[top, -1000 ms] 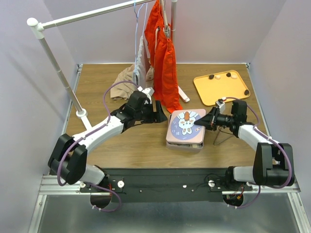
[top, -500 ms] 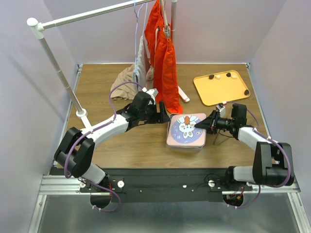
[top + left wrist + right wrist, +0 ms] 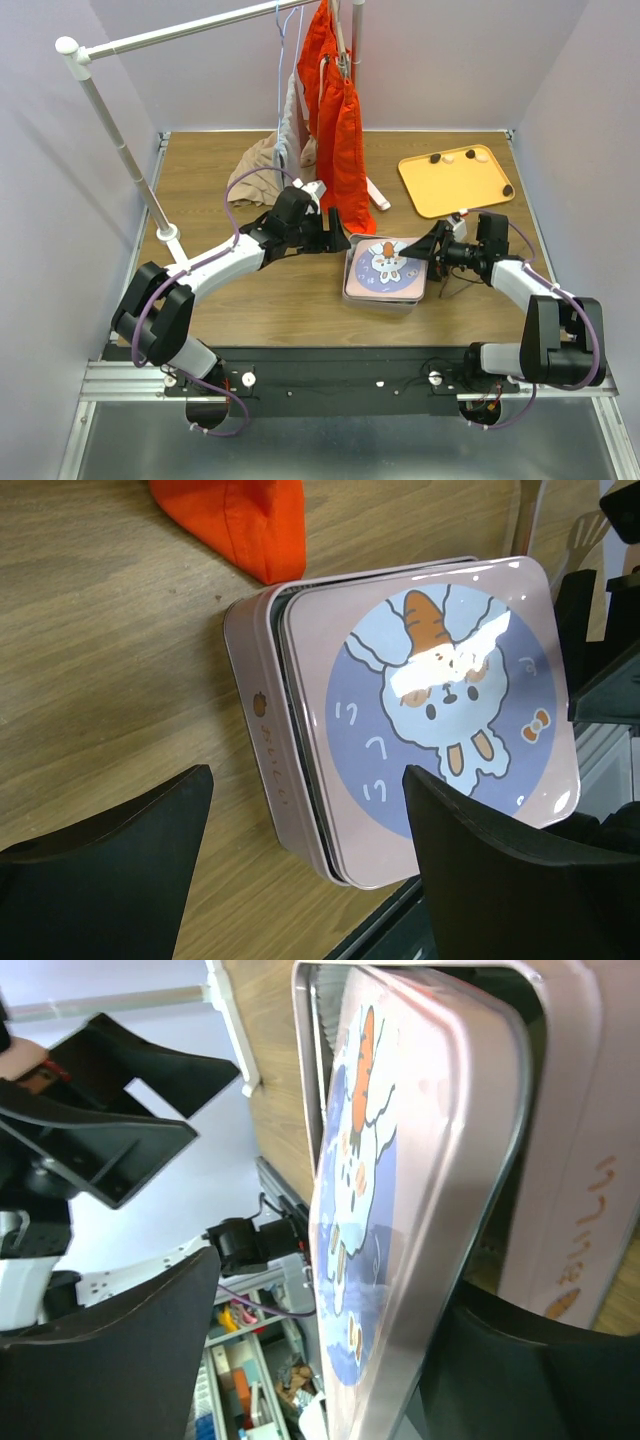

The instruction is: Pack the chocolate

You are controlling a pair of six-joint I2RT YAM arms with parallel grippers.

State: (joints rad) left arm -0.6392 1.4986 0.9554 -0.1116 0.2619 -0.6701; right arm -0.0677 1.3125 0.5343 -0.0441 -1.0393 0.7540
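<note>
**A:** Chocolate, where is it?

**B:** On the orange tray at the far right of the table. Dark and pale pieces lie along the tray's far edge, and one dark piece sits by its right rim.

**A:** And the tin?

**B:** The pink tin sits near the middle, close to the tray. Its bunny lid lies askew on top, with a dark gap along the left side.

**A:** Fingers?

**B:** The left gripper hovers by the tin's left side, spread wide and holding nothing. The right gripper is at the lid's right edge. Its fingers are parted, with the rim between them and a gap beside one finger.
</note>
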